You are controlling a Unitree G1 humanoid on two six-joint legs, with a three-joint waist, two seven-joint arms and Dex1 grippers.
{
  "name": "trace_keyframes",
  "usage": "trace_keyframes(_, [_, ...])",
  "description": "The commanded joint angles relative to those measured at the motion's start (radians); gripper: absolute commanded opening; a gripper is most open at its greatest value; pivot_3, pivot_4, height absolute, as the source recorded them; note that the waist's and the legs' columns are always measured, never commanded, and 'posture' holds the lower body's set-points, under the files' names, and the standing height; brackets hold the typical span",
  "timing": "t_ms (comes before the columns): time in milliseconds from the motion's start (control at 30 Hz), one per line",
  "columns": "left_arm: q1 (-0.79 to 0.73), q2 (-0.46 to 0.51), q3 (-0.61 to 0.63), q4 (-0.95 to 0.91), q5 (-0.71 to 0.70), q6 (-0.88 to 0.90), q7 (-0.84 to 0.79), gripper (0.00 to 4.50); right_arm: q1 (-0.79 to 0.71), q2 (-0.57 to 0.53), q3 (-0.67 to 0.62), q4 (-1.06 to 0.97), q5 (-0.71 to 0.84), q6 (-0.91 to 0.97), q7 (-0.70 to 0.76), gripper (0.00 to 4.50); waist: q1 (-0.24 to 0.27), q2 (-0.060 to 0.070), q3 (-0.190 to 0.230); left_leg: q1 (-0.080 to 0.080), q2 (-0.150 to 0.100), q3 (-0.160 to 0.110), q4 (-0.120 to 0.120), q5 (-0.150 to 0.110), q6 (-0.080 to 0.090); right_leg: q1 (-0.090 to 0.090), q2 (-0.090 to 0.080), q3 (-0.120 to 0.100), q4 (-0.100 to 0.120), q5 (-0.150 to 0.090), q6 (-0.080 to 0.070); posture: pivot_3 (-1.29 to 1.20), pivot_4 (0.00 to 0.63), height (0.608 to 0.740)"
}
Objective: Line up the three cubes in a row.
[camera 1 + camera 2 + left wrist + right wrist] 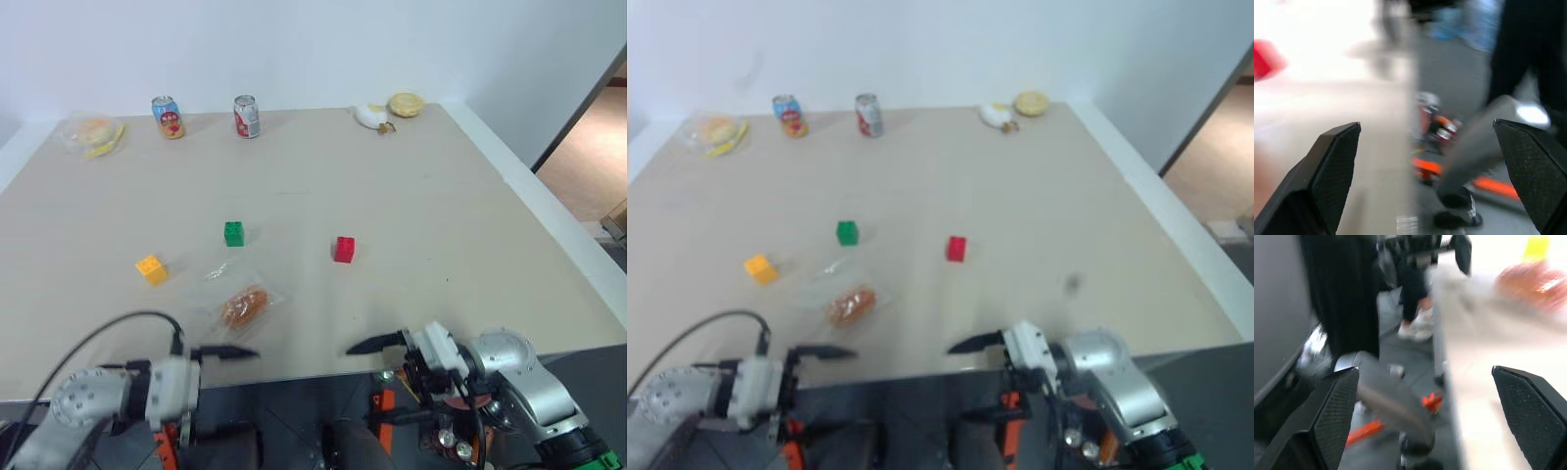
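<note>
Beige table (411, 215), white wall behind | green cube (233, 233), red cube (344, 249), yellow-orange cube (151, 269) scattered apart | left gripper (227, 352), right gripper (372, 345) spread wide, empty, at near edge.

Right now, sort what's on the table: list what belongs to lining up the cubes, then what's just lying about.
For the job: red cube, green cube, yellow-orange cube.

Lying about: wrapped bread roll, two soda cans, wrapped food at the far edge.
</note>
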Motion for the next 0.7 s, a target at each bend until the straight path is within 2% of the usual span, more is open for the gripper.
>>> trace_keyframes(33, [-0.091, -0.027, 0.073, -0.038, -0.075, 0.161, 0.164, 4.48, -0.126, 0.018, -0.056, -0.074, 0.088, 0.15, -0.108, 4.5, 0.0, -0.001, 0.0, 0.0, 0.0, 0.0, 0.0, 0.0, 0.0, 0.0, 0.0, 0.0, 0.0, 0.0, 0.0, 0.0, 0.15, 0.74])
trace_keyframes(133, [-0.185, -0.062, 0.061, 0.005, 0.008, 0.219, 0.268, 4.48, -0.216, 0.039, -0.03, -0.075, 0.068, 0.219, -0.157, 4.5, 0.002, -0.003, 0.0, 0.0, 0.0, 0.0, 0.001, 0.0, 0.0, 0.0, 0.002, 0.002, 0.0, 0.002, 0.001, 0.0, 0.15, 0.74])
trace_keyframes(267, [-0.251, -0.107, 0.016, 0.075, 0.093, 0.271, 0.33, 4.48, -0.297, 0.047, 0.026, -0.058, 0.023, 0.308, -0.186, 4.5, 0.002, -0.003, 0.001, -0.001, -0.001, 0.0, 0.0, -0.001, 0.0, -0.001, 0.002, 0.003, 0.0, 0.003, 0.005, 0.0, 0.15, 0.74])
trace_keyframes(500, [-0.219, -0.119, -0.077, 0.071, 0.18, 0.312, 0.305, 4.48, -0.349, 0.088, 0.009, -0.046, 0.025, 0.353, -0.22, 4.5, 0.001, -0.003, 0.001, -0.006, 0.0, 0.001, 0.001, -0.003, 0.001, -0.005, 0.002, 0.004, 0.0, 0.002, 0.005, 0.0, 0.15, 0.74])
trace_keyframes(700, [-0.237, -0.119, -0.099, 0.108, 0.209, 0.328, 0.266, 4.48, -0.368, 0.135, -0.003, -0.028, 0.005, 0.322, -0.253, 4.5, 0.002, -0.003, 0.001, -0.006, 0.001, 0.0, 0.003, -0.003, 0.001, -0.005, 0.004, 0.004, 0.001, 0.004, 0.004, 0.0, 0.15, 0.74])
